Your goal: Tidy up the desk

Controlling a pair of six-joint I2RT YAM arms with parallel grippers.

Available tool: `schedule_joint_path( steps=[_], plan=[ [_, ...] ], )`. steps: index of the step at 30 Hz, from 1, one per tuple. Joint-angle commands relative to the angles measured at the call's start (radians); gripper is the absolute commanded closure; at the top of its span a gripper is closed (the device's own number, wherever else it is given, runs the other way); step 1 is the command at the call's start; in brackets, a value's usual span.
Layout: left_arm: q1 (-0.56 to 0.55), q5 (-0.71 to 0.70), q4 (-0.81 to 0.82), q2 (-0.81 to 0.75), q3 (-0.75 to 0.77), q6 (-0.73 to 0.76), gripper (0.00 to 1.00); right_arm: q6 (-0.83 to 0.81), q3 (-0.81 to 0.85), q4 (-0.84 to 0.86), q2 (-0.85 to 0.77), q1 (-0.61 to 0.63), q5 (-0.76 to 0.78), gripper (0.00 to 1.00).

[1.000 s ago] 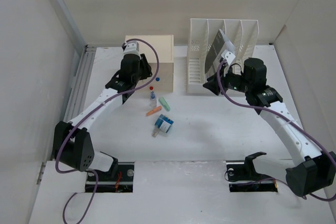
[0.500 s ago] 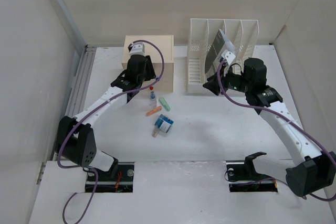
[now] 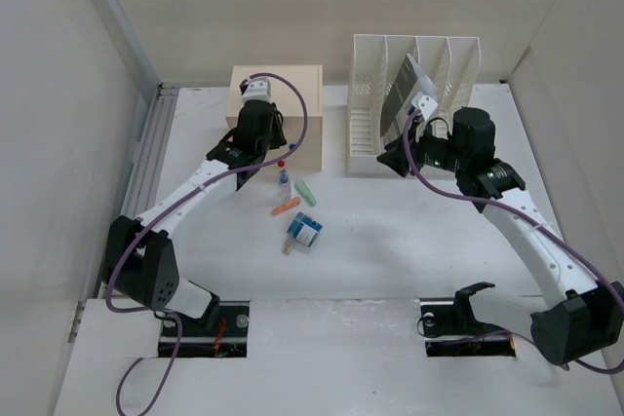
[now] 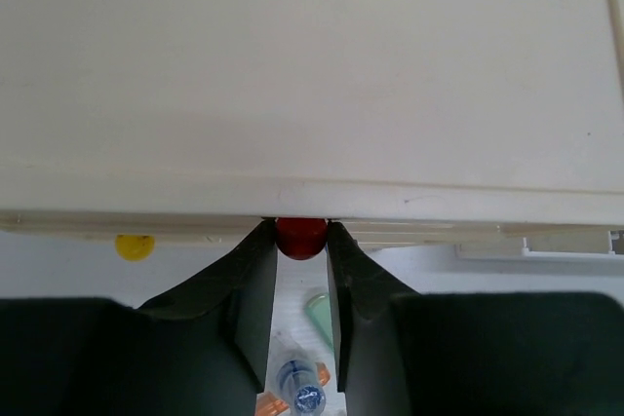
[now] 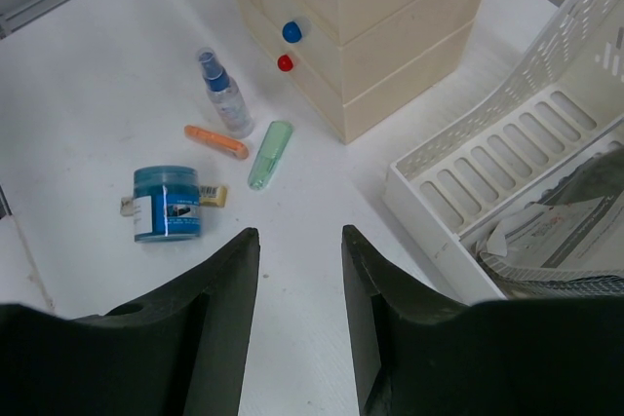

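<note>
Left wrist view: the left tool is clamped on the red knob of the cream drawer box. The right tool hangs to the right of the box, fingers spread and holding nothing. The white tabletop lies under the box, with a blue jar in front of it.

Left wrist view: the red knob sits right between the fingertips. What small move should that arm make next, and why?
Probably close the left gripper on the red knob, then pull gently outward. The knob sits centred between the fingertips at the drawer box's front edge, but whether they already touch it cannot be told, so securing the grip comes first.
</note>
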Motion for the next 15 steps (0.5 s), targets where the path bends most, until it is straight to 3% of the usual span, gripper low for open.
schedule_joint_path(
  steps=[1, 8, 15],
  plan=[
    [0.004, -0.046, 0.029, 0.0, 0.051, 0.022, 0.81, 0.01, 0.037, 0.025, -0.028, -0.001, 0.003, 0.55],
    [-0.016, -0.046, 0.018, -0.011, 0.022, 0.013, 0.97, 0.01, 0.037, 0.025, -0.028, -0.001, 0.003, 0.55],
    [-0.075, -0.065, -0.011, -0.069, -0.035, -0.038, 0.97, 0.01, 0.037, 0.025, -0.028, -0.001, -0.006, 0.55]
  ],
)
